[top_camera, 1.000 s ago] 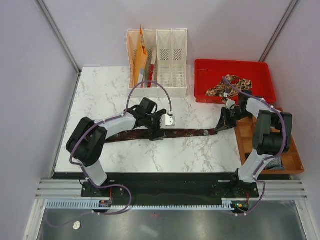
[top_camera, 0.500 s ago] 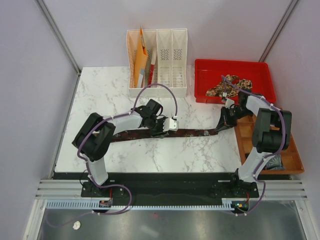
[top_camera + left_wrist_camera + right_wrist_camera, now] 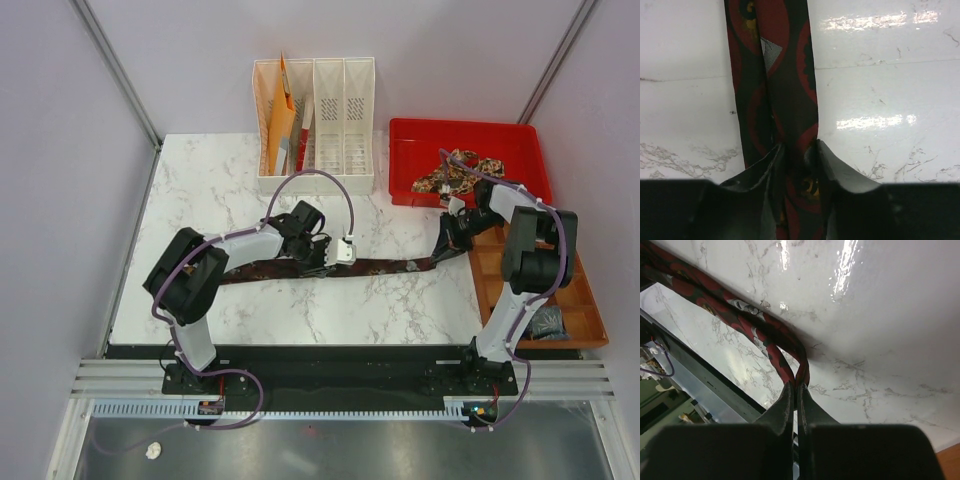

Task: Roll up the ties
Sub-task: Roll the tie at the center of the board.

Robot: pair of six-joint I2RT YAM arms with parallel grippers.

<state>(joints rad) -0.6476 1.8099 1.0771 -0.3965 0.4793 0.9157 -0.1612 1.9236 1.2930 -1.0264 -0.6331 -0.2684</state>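
Note:
A dark maroon tie [image 3: 385, 266] lies stretched left to right across the marble table [image 3: 200, 180]. My left gripper [image 3: 322, 258] is down on its middle. In the left wrist view the tie [image 3: 785, 75] runs straight away from me, and the left gripper [image 3: 797, 148] is partly open over it, with the fabric between the fingers. My right gripper [image 3: 447, 250] holds the tie's right end. In the right wrist view the gripper [image 3: 798, 387] is shut on a folded bit of the tie [image 3: 740, 320]. A tan paisley tie [image 3: 455, 172] lies in the red bin [image 3: 520, 145].
A white file rack [image 3: 315, 125] holding orange folders [image 3: 280, 125] stands at the back of the table. An orange-brown compartment tray [image 3: 580, 300] sits off the right edge, beside the right arm. The table's black front rail [image 3: 320, 352] runs along the near side.
My left gripper came down a little over the maroon tie and its jaws closed in from wide open onto the fabric. The right gripper stayed shut on the tie's end.

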